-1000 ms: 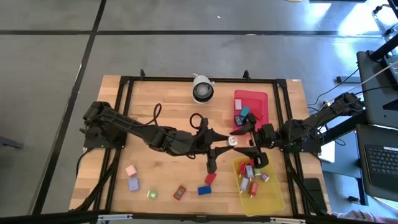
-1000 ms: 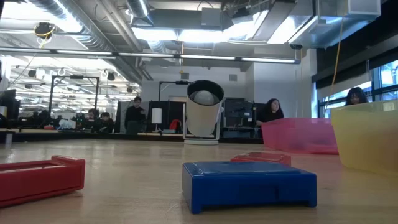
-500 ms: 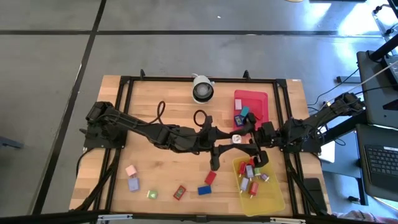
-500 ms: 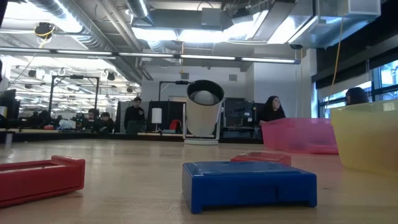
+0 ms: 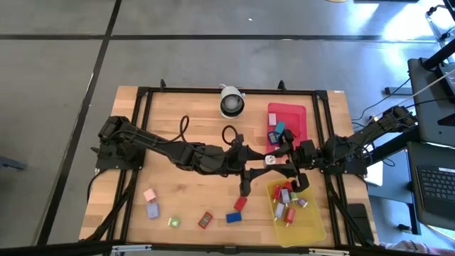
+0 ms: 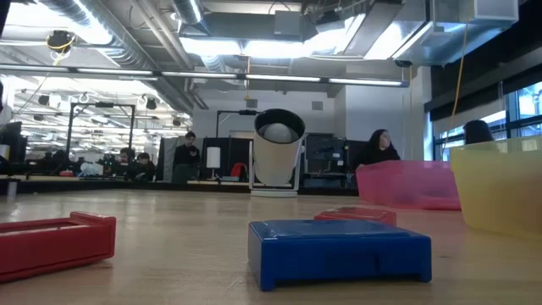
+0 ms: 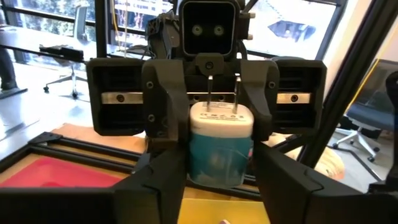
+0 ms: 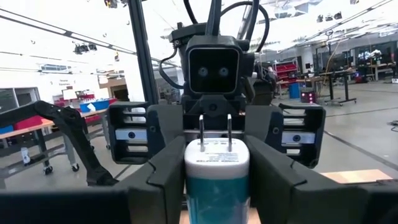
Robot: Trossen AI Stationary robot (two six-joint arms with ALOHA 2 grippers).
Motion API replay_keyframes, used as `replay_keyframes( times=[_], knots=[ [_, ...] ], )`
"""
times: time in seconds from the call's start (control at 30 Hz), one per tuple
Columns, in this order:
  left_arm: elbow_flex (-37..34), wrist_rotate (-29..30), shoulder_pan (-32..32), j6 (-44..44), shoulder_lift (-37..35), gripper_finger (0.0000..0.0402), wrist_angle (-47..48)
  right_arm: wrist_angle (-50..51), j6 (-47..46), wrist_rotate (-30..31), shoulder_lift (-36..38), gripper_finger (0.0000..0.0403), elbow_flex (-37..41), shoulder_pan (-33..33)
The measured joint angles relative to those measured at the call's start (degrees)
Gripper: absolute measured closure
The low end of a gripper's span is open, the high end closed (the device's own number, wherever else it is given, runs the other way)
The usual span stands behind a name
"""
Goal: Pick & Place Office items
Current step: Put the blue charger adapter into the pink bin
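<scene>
A small block with a white top, two metal prongs and a teal body (image 5: 270,160) hangs above the table's middle right, between both grippers. My right gripper (image 5: 278,161) reaches in from the right and is shut on it (image 8: 217,186). My left gripper (image 5: 264,163) reaches in from the left. Its fingers (image 7: 163,186) stand slightly open on either side of the teal body (image 7: 219,155). Loose office items lie near the front edge: pink (image 5: 150,194), lilac (image 5: 153,210), green (image 5: 173,222), red (image 5: 205,220) and blue (image 5: 232,217). My right gripper pinches the block by two opposite sides (image 8: 191,177) between its two fingers. The fingers come in level from the table's right side. The block stands upright, prongs up, lifted clear of the table. My left gripper: I cannot tell whether its fingers touch the block.
A red tray (image 5: 295,112) with a few items sits at the back right. A yellow tray (image 5: 313,229) with several items sits at the front right, just under the grippers. A white round camera (image 5: 231,103) stands at the far edge. In the low view a blue block (image 6: 339,250) lies nearest.
My left gripper has carried the block a little toward the table's right edge, in between the fingers of my right gripper, which have drawn in around it. The block stays lifted clear.
</scene>
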State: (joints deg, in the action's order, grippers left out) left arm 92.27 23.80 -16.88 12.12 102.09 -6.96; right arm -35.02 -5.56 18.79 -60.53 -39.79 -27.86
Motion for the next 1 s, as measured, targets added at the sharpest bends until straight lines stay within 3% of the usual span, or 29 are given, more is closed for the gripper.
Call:
replay_keyframes(
  times=[0.27, 0.47, 0.73, 1.0],
  knots=[
    [0.0, -2.4, -0.6, 0.8, 0.0, 0.0156, 0.1, 1.1, 1.4, 1.9, 0.9, 0.026, 0.0, 0.0],
    [0.0, 2.5, -1.4, 0.6, 0.0, 0.0129, 2.2, 8.7, -1.9, 3.5, 6.0, 0.026, 0.1, 0.0],
    [0.0, 6.3, -1.4, 3.1, 0.0, 0.0126, 8.2, 29.9, -26.2, -8.5, 11.6, 0.0258, 0.1, -0.2],
    [0.0, 6.3, -2.3, 5.2, 0.0, 0.0128, 10.6, 55.7, -57.4, -25.5, 7.5, 0.0257, 0.1, -6.5]
  ],
)
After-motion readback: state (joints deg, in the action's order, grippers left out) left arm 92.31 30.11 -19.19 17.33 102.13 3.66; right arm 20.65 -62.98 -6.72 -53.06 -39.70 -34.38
